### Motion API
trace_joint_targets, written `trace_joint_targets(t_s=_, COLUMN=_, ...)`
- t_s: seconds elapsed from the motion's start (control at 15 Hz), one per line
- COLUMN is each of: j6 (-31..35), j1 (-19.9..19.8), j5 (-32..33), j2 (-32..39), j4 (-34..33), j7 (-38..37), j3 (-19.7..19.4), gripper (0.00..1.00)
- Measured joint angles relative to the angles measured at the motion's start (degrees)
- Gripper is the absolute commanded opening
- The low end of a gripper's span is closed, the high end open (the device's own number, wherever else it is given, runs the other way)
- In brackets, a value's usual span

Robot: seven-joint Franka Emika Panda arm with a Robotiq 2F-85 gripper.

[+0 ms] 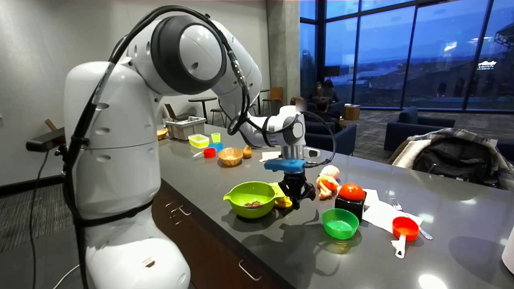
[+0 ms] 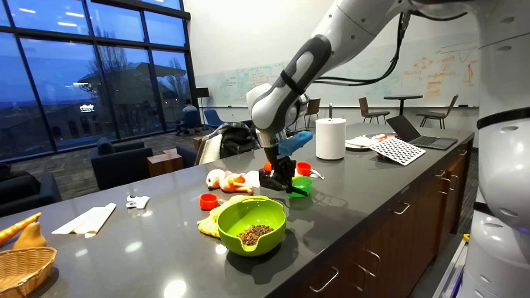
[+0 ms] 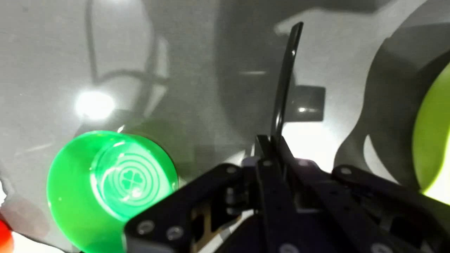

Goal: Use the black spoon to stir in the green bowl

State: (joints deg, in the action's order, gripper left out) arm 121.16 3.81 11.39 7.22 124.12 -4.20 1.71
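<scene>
Hand (image 3: 272,143) clasps spoon (image 3: 285,77), its long axis pointing past the bowl (image 3: 429,137), which sits apart to the wrist view's right.

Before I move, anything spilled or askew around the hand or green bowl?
The black spoon juts sideways from the hand rather than pointing straight down, which looks awkward for stirring; the scoop end shows on the hand's far side, opposite the handle. No spill visible: the brown bits lie inside the green bowl.
</scene>
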Motion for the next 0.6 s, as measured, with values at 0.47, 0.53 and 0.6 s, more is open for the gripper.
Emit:
trace_joint_targets(t_s=0.47, j6=-29.45, j1=3.74, j5=-2.70, j2=-3.18, j4=-12.81, j7=0.25, j3=5.07, gripper=0.01)
trace_joint_targets(t_s=0.53, j6=-32.80, j1=4.16, j5=-4.18, j2=-3.14, j4=-14.62, j7=0.29, j3=5.62, gripper=0.01)
trace_joint_targets(t_s=0.6, j6=-36.04, j1=4.49, j5=-6.02, j2=-3.04, j4=-16.40, j7=0.29, j3=6.05, gripper=0.01)
